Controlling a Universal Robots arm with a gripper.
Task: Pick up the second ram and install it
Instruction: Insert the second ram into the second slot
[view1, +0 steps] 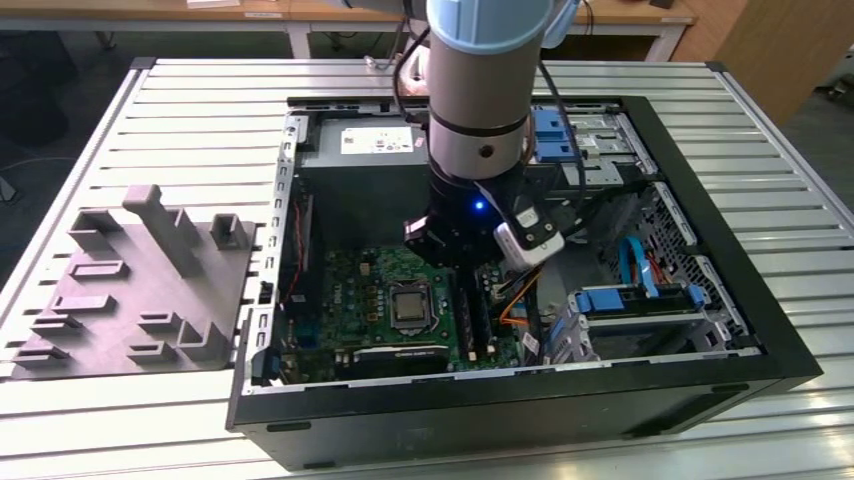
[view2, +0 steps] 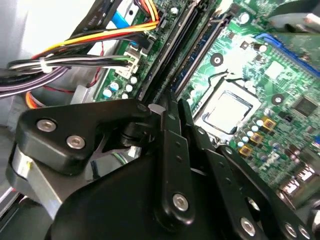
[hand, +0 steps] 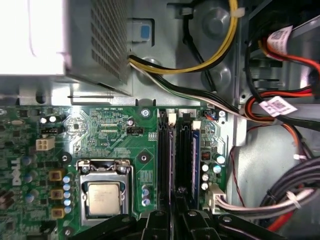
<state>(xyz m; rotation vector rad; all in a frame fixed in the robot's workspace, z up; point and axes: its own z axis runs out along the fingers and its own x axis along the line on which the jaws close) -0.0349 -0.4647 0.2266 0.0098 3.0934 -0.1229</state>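
My gripper (view1: 470, 262) hangs low over the motherboard (view1: 380, 300), mid-frame in the exterior view, fingers drawn close above the RAM slots (hand: 177, 155); whether they hold anything I cannot tell.

The arm (view1: 481, 90) stands nearly upright, wrist pointing straight down, near the exterior view's middle — its black gripper (hand: 175, 220) hangs low, linkages drawn in, fingers close together.

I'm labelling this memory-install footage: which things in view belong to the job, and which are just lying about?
Job: black gripper, poised over the long black memory slots on the green motherboard.
Lying about: grey moulded fixture on the table, yellow power cable, silver processor, blue drive caddy.
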